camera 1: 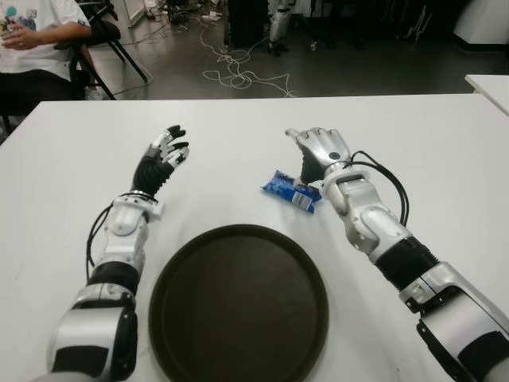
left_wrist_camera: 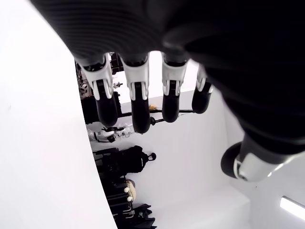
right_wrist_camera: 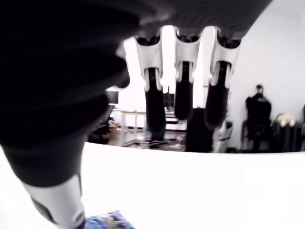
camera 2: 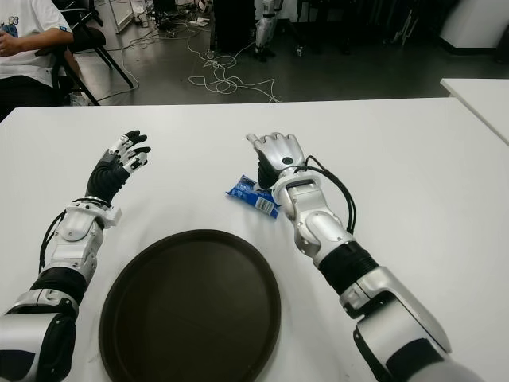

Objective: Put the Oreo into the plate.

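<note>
A blue Oreo packet lies flat on the white table, just beyond the far right rim of the round dark brown plate. My right hand hovers right behind and above the packet, fingers spread and holding nothing; its wrist view shows the packet's corner below the palm. My left hand shows to the left of the plate's far side, fingers extended and empty.
A seated person is at the far left corner beyond the table. Cables lie on the floor behind. Another white table's corner shows at the far right.
</note>
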